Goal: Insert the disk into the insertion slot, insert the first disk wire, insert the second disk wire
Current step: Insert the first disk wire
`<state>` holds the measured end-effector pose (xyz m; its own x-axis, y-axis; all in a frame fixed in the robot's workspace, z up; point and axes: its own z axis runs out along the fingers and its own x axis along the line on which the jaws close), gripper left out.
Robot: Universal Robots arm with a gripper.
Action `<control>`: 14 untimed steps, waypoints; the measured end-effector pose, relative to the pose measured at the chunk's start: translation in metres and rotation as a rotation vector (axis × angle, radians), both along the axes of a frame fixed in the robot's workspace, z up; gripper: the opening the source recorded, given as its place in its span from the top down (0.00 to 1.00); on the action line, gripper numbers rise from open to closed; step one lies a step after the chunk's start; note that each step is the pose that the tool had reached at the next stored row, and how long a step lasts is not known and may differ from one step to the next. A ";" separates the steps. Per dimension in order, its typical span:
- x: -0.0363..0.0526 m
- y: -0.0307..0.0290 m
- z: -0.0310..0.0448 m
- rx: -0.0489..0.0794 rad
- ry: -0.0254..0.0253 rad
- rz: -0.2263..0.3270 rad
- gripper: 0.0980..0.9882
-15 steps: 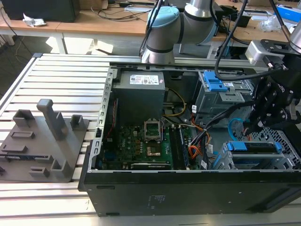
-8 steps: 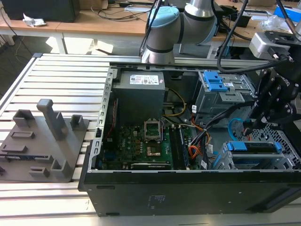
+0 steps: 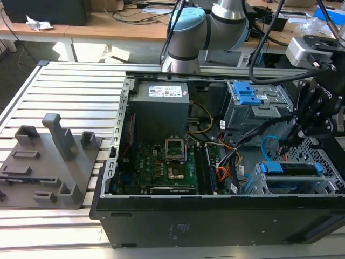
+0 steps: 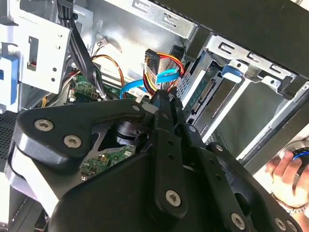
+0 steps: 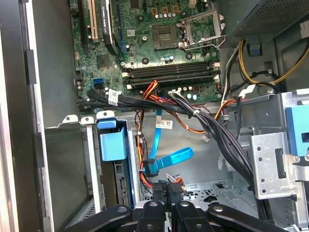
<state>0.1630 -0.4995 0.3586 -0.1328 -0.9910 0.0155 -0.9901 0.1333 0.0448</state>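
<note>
Disk sits in the insertion slot, in the near corner of the open computer case on the exterior view's right. Beside it, the looping second disk wire and the first disk wire meet the gripper. The gripper is pinched nearly closed, and I cannot tell whether it grips either plug.

This was a robotics lab or workshop: an industrial robot arm stood at the upper middle of the exterior view, behind a slotted aluminium counter carrying an open computer case. Along the top edge ran wooden counters strewn with cables.
</note>
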 end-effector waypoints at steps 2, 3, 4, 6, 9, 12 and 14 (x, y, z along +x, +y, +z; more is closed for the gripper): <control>0.0016 -0.0001 0.0001 0.000 -0.0001 0.000 0.93; 0.0065 0.0000 0.0000 0.000 0.0005 0.000 0.93; 0.0101 0.0000 0.0000 0.000 0.0009 0.000 0.93; 0.0114 -0.0038 0.0000 0.000 0.0012 0.000 0.93; 0.0114 -0.0157 -0.0001 0.000 0.0012 0.000 0.93; 0.0115 -0.0247 -0.0003 0.000 0.0012 0.000 0.93; 0.0114 -0.0272 -0.0006 0.000 0.0012 0.000 0.93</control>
<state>0.1745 -0.5268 0.3579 -0.1328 -0.9910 0.0152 -0.9900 0.1334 0.0461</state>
